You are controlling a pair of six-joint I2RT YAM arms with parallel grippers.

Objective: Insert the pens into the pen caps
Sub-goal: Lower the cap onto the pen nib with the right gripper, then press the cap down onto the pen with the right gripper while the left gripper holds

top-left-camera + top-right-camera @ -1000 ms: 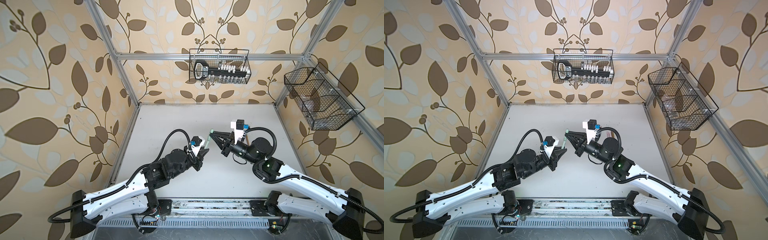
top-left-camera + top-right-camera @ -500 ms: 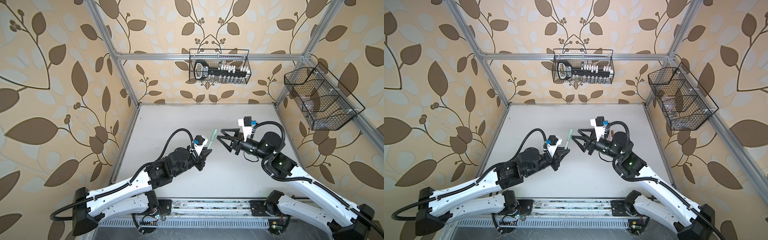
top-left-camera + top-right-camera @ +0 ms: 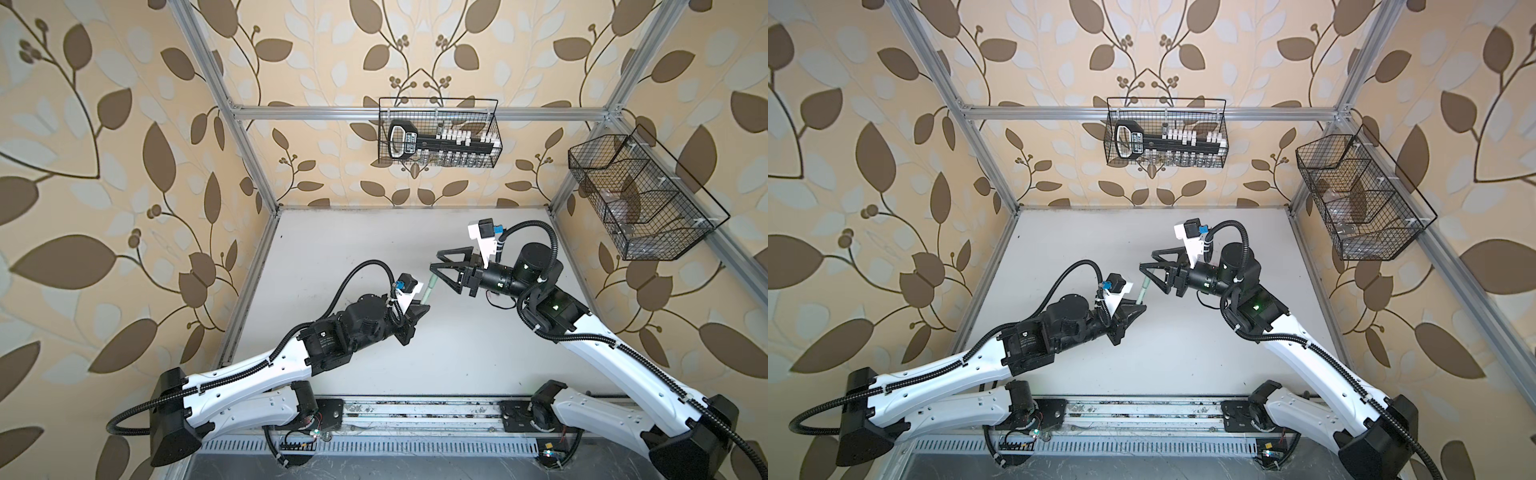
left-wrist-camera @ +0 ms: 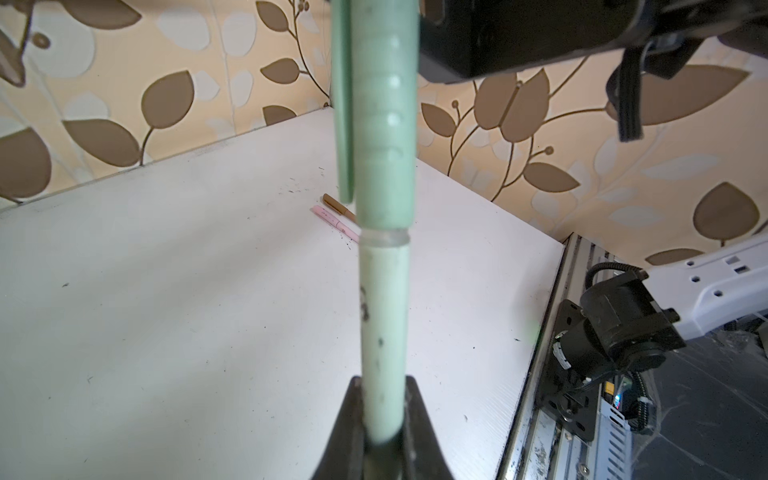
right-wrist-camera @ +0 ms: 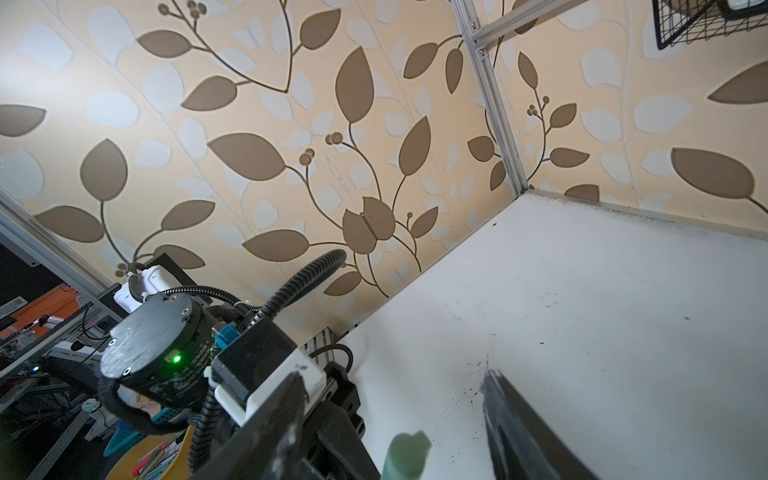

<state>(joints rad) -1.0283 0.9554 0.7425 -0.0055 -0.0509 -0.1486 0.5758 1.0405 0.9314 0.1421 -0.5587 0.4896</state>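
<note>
Pale green plastic stick pen (image 4: 382,324), with matching rounded cap (image 4: 384,124) on its tip, I see clamped in the left fingers (image 4: 349,424) above the middle of the white surface (image 4: 187,291). The right fingers (image 5: 523,440) stand apart on both sides of the cap.

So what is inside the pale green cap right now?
The front end of the pale green pen, whose barrel the left gripper grips. A clear ring shows at the mouth of the pale green cap; the tip, and how deep it sits, are hidden by the cap wall.
</note>
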